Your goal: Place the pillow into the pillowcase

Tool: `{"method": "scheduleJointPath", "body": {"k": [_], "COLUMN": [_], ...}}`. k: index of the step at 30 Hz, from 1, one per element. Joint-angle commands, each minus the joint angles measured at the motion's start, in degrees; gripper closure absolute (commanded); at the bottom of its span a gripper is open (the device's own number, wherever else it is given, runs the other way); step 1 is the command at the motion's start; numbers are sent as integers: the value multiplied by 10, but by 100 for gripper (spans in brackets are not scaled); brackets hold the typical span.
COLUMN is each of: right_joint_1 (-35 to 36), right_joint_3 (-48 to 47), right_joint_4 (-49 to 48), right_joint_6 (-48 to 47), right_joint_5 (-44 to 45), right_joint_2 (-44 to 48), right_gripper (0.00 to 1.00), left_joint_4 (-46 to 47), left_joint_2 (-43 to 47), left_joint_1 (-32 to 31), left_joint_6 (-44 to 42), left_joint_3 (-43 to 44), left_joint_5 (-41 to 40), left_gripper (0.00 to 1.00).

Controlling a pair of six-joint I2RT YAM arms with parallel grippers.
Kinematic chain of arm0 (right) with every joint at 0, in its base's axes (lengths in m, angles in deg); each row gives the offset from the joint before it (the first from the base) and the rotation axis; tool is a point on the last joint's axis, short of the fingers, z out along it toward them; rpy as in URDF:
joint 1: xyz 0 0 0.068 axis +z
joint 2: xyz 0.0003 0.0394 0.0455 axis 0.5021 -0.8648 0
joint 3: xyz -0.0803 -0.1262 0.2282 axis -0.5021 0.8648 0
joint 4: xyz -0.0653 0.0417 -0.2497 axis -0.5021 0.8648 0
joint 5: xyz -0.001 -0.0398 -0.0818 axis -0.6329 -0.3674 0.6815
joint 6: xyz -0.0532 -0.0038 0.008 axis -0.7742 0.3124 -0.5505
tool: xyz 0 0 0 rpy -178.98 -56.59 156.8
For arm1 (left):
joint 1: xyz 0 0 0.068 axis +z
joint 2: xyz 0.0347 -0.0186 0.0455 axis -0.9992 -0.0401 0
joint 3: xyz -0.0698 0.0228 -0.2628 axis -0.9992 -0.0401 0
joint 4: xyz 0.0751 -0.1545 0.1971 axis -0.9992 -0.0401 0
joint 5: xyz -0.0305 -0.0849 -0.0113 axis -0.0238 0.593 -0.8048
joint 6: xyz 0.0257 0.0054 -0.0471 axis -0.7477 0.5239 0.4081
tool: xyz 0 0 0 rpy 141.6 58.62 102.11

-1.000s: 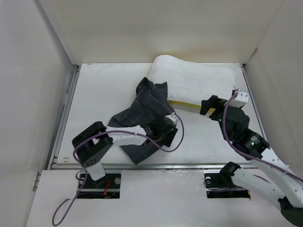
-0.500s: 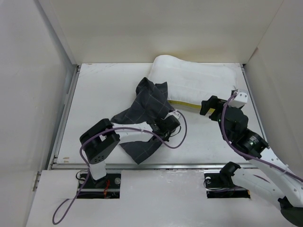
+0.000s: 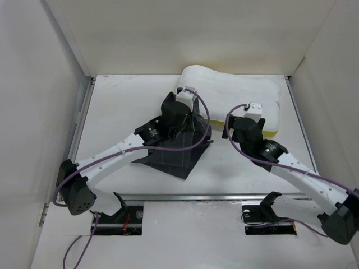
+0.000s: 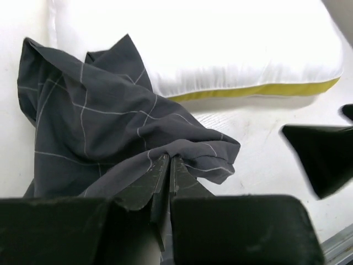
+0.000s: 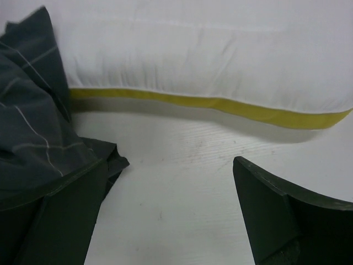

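The white pillow [image 3: 235, 92] lies at the back right of the table, its yellow band along the near edge [image 5: 220, 105]. The dark checked pillowcase [image 3: 174, 154] lies crumpled against the pillow's left end. My left gripper [image 3: 188, 126] is shut on a raised fold of the pillowcase [image 4: 94, 127], its tips [image 4: 168, 158] pinching the cloth just in front of the pillow [image 4: 209, 44]. My right gripper [image 3: 233, 122] is open wide and empty [image 5: 171, 163], well above bare table in front of the yellow band. The pillowcase's edge [image 5: 33, 121] lies by its left finger.
White walls close in the table on the left, back and right. A metal rail [image 3: 185, 197] runs along the table's front edge. One finger of the right gripper shows at the right of the left wrist view [image 4: 325, 154].
My left arm has moved up and back toward the pillow, lifting part of the pillowcase with it. My right gripper has moved left, in front of the pillow's middle.
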Motion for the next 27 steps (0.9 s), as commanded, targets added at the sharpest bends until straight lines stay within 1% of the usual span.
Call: {"method": "scheduleJointPath", "body": {"k": [1,3,4,6,8,9,10,11,13,14,15,17,18,19,20,21,22,23,24,25,27], "right_joint_1": [1,1,1,1,-4,-4,-4,-4,-4,-4,-4,-4,-4,-4,-4,-4,-4,-4,-4,-4,-4], "right_joint_3": [-18,-8,4,5,-1,-1,-1,17,33,34,34,20,-6,-20,-36,-70,-92,-116,-143,-198,-245], "right_joint_4": [-28,-44,-68,-89,-113,-125,-140,-180,-228,-246,-272,-288,-288,-293,-298,-298,-305,-298,-287,-261,-241], "right_joint_6": [-7,-7,-7,-13,-51,-85,-101,-111,-151,-164,-180,-212,-226,-238,-238,-247,-247,-247,-233,-219,-227], "right_joint_5": [-37,-54,-54,-54,-121,-154,-213,-231,-268,-310,-331,-367,-387,-402,-411,-427,-427,-422,-376,-351,-334], "right_joint_2": [-38,-53,-61,-89,-108,-120,-121,-121,-126,-126,-135,-169,-185,-222,-242,-264,-285,-322,-337,-347,-347], "right_gripper": [0,0,0,0,0,0,0,0,0,0,0,0,0,0,2,9,20,40,99,100,100], "left_joint_4": [0,-19,-26,-32,-40,-40,-40,-40,-33,-33,-33,-33,-33,-33,-33,-33,-33,-33,-38,-45,-62], "left_joint_2": [1,-9,-9,-9,-9,-4,-4,2,10,18,18,32,32,38,44,44,51,60,66,73,101], "left_joint_1": [5,15,15,28,42,55,61,61,75,75,81,87,87,94,94,101,101,101,106,111,118], "left_joint_6": [-18,-24,-24,-15,-9,-9,-9,-4,-4,-4,-4,-4,-4,-4,-4,2,2,2,2,2,7], "left_joint_3": [20,37,42,48,48,48,43,42,29,29,29,24,24,24,24,24,24,29,35,40,59], "left_joint_5": [14,7,7,-16,-16,-11,-3,4,11,18,18,26,26,26,26,26,26,26,17,7,-49], "left_gripper": [100,100,100,100,100,100,100,100,100,100,100,100,100,100,100,100,100,100,100,100,100]}}
